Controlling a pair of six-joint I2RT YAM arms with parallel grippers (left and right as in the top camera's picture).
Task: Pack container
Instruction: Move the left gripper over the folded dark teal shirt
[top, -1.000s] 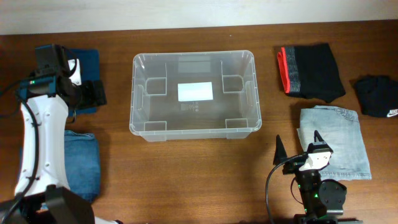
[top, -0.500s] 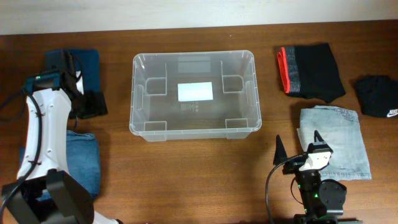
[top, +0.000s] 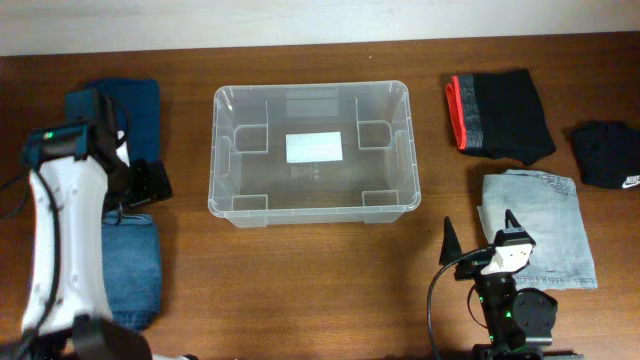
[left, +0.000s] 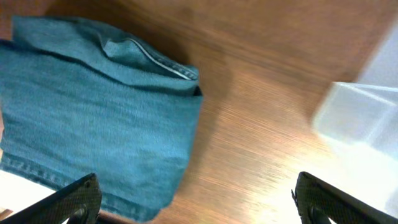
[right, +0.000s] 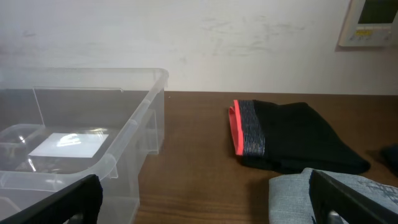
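The container (top: 310, 88) is a clear plastic bin with a white label on its base, standing mid-table with nothing in it. Its corner (left: 359, 118) shows in the left wrist view and its near wall (right: 134, 134) in the right wrist view. My left gripper (top: 152, 184) hovers left of the bin, between two folded blue garments. It is open (left: 196, 210) over bare wood beside folded teal jeans (left: 93, 112). My right gripper (top: 480, 238) is open near the front edge (right: 202, 205), with nothing between its fingers.
Dark blue folded cloth (top: 135, 100) lies at the back left, and lighter blue jeans (top: 135, 265) at the front left. Right of the bin lie a black garment with a red band (top: 497, 115), a black logo garment (top: 607, 153) and folded pale denim (top: 540, 225).
My left arm has moved slightly toward the table's front, from beside the dark blue cloth toward the lighter jeans. The right arm has not moved.
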